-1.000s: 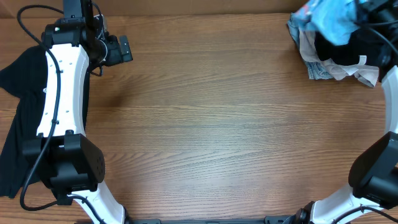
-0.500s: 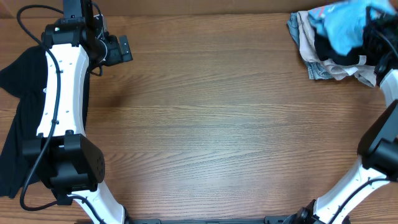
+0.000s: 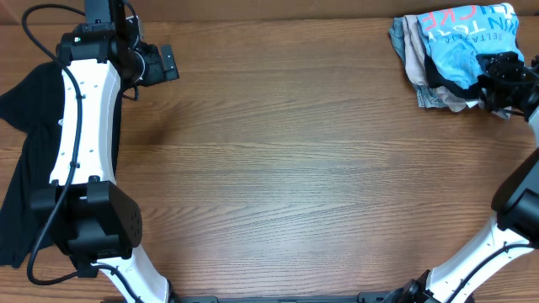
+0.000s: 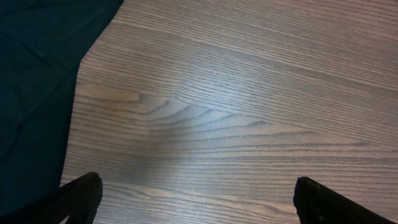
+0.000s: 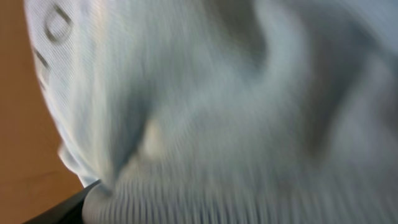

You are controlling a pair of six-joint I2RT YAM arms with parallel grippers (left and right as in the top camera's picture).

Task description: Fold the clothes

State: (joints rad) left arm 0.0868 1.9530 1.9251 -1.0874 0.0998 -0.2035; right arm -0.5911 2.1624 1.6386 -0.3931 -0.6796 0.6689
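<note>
Clerk: T-shirt [image 3: 463,42], light blue. Location?

Checker: Far right corner of the table [image 3: 295,168]. It lies crumpled on top of a pile of clothes [image 3: 414,50], dark lettering facing up, with a strip of red-orange lettering along its far edge.

Clerk: Pile, contents?

Checker: Grey-beige cloth on the left side, a pale printed piece [image 3: 438,99] at the near edge, and black cloth showing beneath the blue.

Clerk: Right gripper [image 3: 501,80]?

Checker: At the pile's right side, against the T-shirt's right edge in the overhead view. Its wrist camera is filled with blurred pale blue fabric, very close. One dark fingertip [image 5: 62,211] shows at the bottom left. The jaws are spread, not pinching cloth.

Clerk: Left gripper [image 4: 202,199]?

Checker: Near the far left corner, over bare wood. Fingers are spread wide, one tip at each lower corner of its wrist view, wood grain between them.

Clerk: Other items?

Checker: One black garment [image 3: 21,168], along the left edge of the table, partly hidden by the left arm. Its edge also shows at the upper left of the left wrist view.
</note>
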